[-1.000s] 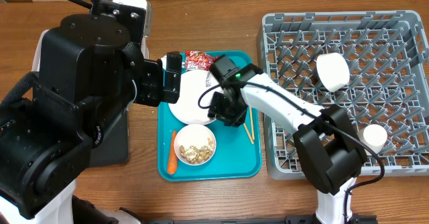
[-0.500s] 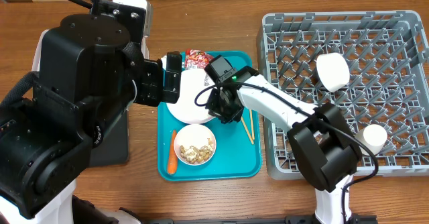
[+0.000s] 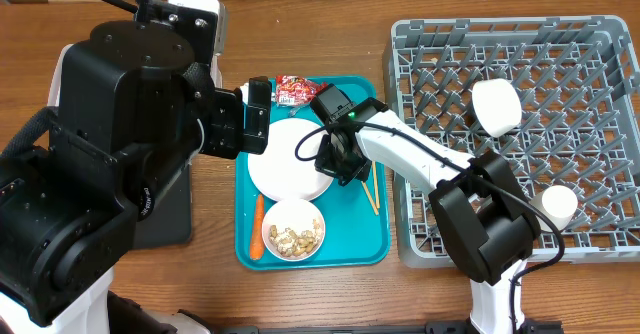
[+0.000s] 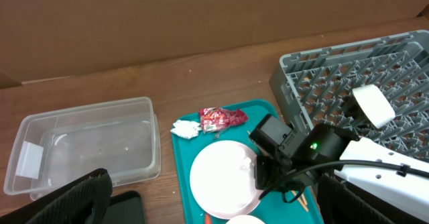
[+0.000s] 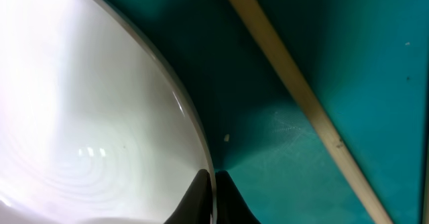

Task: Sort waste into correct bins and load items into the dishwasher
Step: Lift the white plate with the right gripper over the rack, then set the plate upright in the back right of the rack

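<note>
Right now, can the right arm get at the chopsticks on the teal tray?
Probably yes, once freed. The chopsticks lie uncovered beside the right gripper, but it grips the rim of the large plate and must let go first.

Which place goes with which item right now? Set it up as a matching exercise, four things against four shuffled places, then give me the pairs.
Things:
1. large plate
2. red wrapper
3. small cup
4. carrot

Places:
A. in the dish rack
B. at the far end of the teal tray
C. on the tray, its rim between the fingers of the right gripper
D. along the tray's left edge, beside the bowl of scraps

Pairs: 1-C, 2-B, 3-A, 4-D
</note>
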Controlling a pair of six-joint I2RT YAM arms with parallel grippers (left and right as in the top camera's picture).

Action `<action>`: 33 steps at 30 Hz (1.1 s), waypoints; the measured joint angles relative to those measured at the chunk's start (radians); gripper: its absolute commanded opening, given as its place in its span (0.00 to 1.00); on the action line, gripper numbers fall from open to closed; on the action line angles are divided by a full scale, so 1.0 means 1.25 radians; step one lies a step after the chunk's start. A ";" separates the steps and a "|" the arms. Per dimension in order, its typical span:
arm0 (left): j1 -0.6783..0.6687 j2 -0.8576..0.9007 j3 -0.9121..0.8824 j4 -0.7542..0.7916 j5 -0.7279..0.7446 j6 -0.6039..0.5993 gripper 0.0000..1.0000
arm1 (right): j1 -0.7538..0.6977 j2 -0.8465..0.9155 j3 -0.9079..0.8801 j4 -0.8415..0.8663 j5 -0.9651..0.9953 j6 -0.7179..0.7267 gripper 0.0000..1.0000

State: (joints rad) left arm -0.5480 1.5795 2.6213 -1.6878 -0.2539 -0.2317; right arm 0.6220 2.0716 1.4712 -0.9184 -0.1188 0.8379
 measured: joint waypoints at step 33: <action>0.000 0.000 0.000 0.000 0.000 0.000 1.00 | -0.387 -0.240 0.313 -0.276 0.765 -0.222 0.04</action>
State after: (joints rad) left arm -0.5480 1.5795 2.6213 -1.6878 -0.2539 -0.2317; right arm 0.1383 1.7721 1.8626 -1.2636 0.8375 0.5610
